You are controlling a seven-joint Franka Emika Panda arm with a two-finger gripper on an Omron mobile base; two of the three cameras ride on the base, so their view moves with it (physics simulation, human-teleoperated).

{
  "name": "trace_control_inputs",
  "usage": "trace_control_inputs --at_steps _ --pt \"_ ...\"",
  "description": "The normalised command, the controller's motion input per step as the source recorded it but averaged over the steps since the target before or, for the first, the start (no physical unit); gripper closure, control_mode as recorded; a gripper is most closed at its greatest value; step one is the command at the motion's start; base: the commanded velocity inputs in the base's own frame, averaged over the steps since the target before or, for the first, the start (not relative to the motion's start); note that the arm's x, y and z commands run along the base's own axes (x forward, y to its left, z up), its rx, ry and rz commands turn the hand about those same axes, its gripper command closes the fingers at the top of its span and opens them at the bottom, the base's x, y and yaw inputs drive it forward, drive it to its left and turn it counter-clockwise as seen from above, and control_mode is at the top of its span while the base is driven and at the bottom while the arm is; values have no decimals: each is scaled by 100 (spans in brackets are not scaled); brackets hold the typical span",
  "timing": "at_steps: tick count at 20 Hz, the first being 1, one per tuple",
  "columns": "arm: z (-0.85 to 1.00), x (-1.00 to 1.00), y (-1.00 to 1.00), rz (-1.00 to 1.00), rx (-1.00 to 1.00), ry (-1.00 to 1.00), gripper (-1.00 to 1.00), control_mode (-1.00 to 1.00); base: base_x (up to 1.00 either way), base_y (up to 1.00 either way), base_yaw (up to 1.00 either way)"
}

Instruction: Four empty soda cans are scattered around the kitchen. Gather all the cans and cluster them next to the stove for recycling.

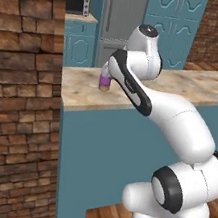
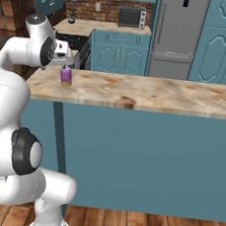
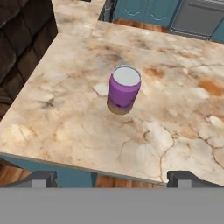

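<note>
We count one purple soda can [image 3: 124, 89], upright on the marble bench [image 3: 175, 131] (near its brick-wall end). Our fingers [image 3: 112, 177] stand wide apart, holding nothing, with the can ahead of them and apart. In the left base view the arm hides part of it.

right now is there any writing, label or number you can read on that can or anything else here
None can be read.
purple can: plain purple side, pale top, tan band at the base, no lettering.
microwave: its control panel is too small and blurred to read.
fridge: a dark mark near the top, no legible text.
counter: only marble veining.
</note>
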Motion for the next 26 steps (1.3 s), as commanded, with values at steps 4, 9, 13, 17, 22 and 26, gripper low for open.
trace_control_inputs --at_steps 4,9,13,17,22,26 --pt "-14 28 4 0 0 2 -100 -100 0 0 0" --pt "-10 26 7 0 0 6 -100 -100 0 0 0" --pt "-3 25 7 0 0 3 -100 -100 0 0 0" --pt "0 24 5 0 0 6 -100 -100 0 0 0" --pt "-6 21 3 -1 0 4 -100 -100 0 0 0" --pt "-11 17 1 -1 -2 1 -100 -100 0 0 0"
